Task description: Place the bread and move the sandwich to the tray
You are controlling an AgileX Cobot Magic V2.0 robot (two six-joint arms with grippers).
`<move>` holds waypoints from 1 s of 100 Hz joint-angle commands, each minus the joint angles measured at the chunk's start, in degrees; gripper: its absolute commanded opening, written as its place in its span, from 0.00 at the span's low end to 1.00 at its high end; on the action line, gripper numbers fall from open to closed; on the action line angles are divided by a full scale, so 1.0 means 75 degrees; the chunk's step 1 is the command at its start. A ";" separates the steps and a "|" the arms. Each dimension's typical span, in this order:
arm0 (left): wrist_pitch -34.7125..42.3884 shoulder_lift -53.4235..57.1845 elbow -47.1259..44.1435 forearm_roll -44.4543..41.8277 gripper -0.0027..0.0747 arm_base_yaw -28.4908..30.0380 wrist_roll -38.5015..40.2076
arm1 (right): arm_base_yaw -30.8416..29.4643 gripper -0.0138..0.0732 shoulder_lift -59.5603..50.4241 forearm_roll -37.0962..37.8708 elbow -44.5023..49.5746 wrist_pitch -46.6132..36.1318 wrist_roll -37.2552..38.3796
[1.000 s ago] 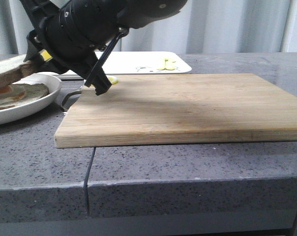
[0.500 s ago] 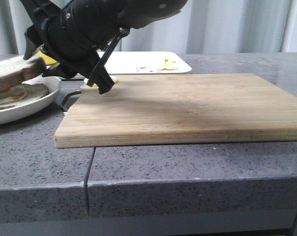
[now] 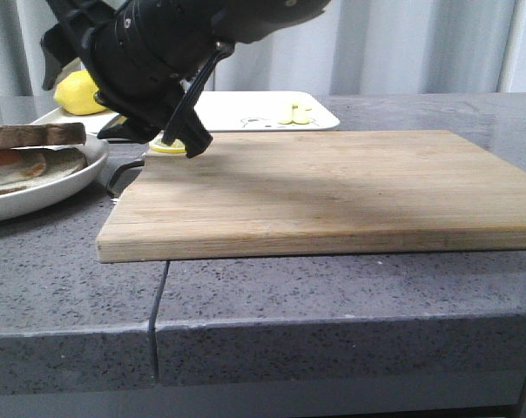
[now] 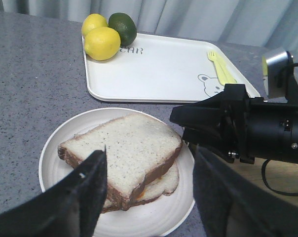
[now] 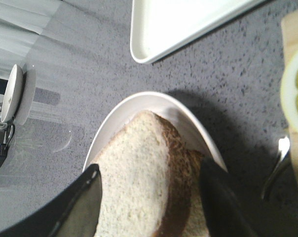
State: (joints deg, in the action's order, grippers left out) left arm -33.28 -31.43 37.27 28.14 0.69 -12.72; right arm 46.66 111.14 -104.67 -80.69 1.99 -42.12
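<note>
The bread (image 4: 124, 150) is seen lying flat on top of the sandwich (image 4: 139, 190), inside the round white dish (image 4: 55, 158) on the grey counter (image 4: 30, 84). An orange trace of egg is visible between the slices. In the left wrist view the left gripper (image 4: 149, 192) is held above the dish with its fingers (image 4: 87, 185) spread, nothing being gripped. In the right wrist view the right gripper (image 5: 149, 207) is likewise shown over the bread with its fingers (image 5: 82, 205) spread apart and empty. The tray (image 4: 159, 69) is located beyond the dish, near it but apart; two lemons (image 4: 102, 42) and an avocado (image 4: 123, 27) are carried at one corner, and a pale fork (image 4: 220, 69) beside the bear drawing. A wooden cutting board (image 3: 333, 187) is laid beside the dish.
</note>
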 commanded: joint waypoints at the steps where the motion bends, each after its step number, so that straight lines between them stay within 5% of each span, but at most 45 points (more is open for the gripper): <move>1: 0.0527 -0.0064 0.0269 0.0178 0.51 0.0012 0.0010 | -0.0064 0.67 -0.0658 -0.0115 -0.0284 -0.0013 -0.0307; 20: 0.0527 -0.0064 0.0269 0.0178 0.51 0.0012 0.0010 | -0.0241 0.67 -0.1251 -0.0035 -0.0284 -0.0420 -0.1554; 48: 0.0527 -0.0064 0.0269 0.0178 0.51 0.0012 0.0010 | -0.0680 0.67 -0.2934 0.0273 -0.0269 -0.0800 -0.5612; 70: 0.0527 -0.0064 0.0269 0.0192 0.51 0.0012 0.0010 | -0.0946 0.67 -0.4581 0.0266 0.0462 -0.2292 -0.8410; 100: 0.0527 -0.0064 0.0269 0.0192 0.51 0.0012 0.0010 | -0.1747 0.67 -0.7046 0.0422 0.3059 -0.2561 -0.9228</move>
State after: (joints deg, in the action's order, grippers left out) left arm -33.28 -31.43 37.27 28.14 0.69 -12.72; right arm 35.57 64.22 -103.73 -61.05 -17.97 -110.04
